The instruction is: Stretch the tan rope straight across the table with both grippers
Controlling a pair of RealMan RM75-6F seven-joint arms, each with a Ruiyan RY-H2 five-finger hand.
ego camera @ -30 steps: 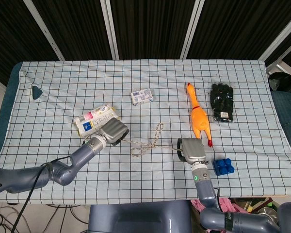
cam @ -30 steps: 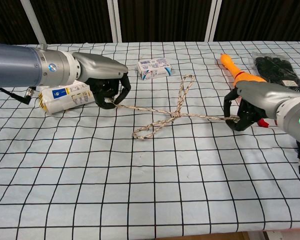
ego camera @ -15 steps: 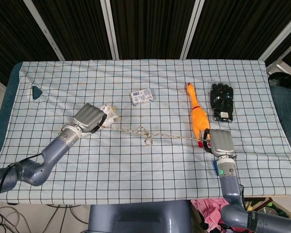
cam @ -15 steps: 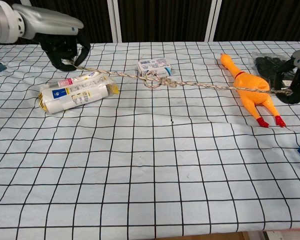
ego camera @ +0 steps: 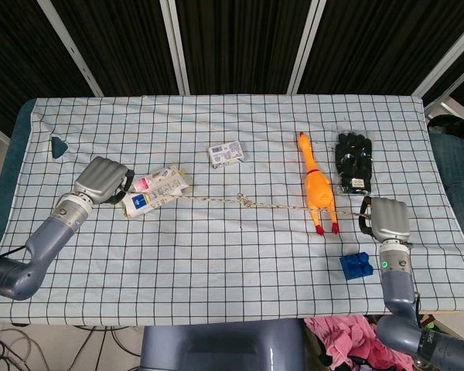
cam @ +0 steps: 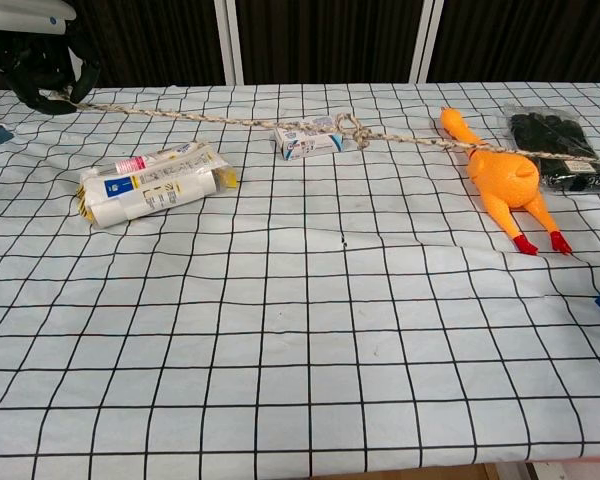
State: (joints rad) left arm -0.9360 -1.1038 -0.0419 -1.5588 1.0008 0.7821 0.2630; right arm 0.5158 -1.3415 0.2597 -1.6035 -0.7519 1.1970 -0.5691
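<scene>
Rope (ego camera: pixel 255 204) runs nearly taut between my two hands, a small knot still bunched near its middle, and it passes over the rubber chicken (ego camera: pixel 317 189) and the tube pack (ego camera: pixel 156 190). I keep it lifted so it clears them. My left hand (ego camera: pixel 102 180) is closed on one end near the table's left edge, forearm low. My right hand (ego camera: pixel 388 219) grips the other end toward the right edge, fingers curled in.

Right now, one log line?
rope: taut, knot mid-span | left hand: holds one end | right hand: holds other end | crosses chicken
</scene>
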